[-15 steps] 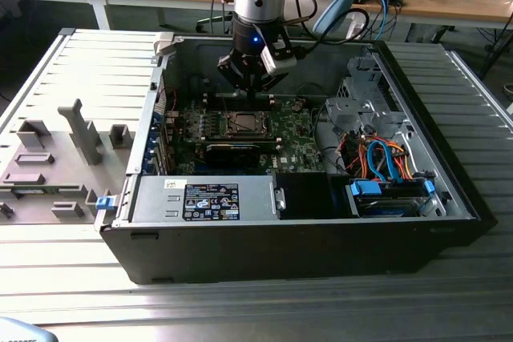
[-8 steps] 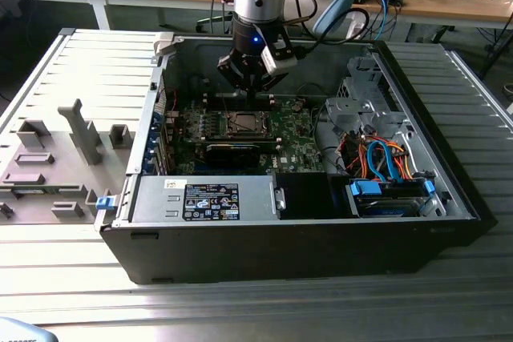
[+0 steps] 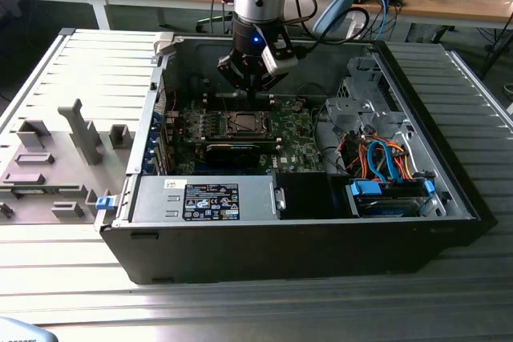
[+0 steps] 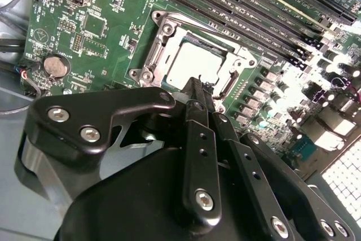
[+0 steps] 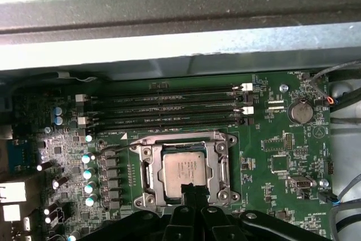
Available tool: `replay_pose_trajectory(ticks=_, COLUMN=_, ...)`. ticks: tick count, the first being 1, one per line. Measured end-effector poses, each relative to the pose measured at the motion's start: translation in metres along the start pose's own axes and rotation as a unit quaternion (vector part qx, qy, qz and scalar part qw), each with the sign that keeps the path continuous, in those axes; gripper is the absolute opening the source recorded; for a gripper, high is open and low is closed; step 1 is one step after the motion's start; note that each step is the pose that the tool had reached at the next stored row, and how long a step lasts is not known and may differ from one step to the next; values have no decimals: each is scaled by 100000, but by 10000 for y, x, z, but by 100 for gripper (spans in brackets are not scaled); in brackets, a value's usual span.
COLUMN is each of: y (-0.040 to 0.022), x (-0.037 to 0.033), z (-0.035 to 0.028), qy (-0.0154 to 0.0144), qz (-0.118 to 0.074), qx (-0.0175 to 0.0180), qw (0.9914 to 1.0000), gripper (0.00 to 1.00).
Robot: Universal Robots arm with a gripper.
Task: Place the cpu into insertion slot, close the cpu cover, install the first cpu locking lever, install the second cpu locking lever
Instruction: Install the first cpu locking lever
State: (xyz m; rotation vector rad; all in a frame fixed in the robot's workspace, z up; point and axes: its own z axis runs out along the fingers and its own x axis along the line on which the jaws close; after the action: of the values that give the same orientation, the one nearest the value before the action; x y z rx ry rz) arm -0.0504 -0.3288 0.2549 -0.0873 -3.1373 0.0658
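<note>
Claw [image 5: 192, 191] fingers pressed together, holding nothing, poised just above the cpu [image 5: 184, 169], which lies seated in the insertion slot [image 5: 148, 165] beneath the cpu cover [image 5: 179, 137]. Chip judged light, rigid, fragile; handle by edges. Memory slots [image 5: 169, 108] crowd two opposite sides.

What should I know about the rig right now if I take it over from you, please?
End effector: low over the socket's edge, fingers together, holding nothing that shows.
CPU: seated in the insertion slot on the motherboard, inside the open computer case.
CPU cover: down, framing the chip.
Done: placement and cover, as far as the wrist views show.
Left: I cannot tell whether either locking lever is latched; check both.
</note>
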Motion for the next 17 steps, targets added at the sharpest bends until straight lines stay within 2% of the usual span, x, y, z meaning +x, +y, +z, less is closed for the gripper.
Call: replay_pose_trajectory(ticks=17, y=0, x=0, z=0, qy=-52, qz=-1245, qx=-3, qw=99992, gripper=11)
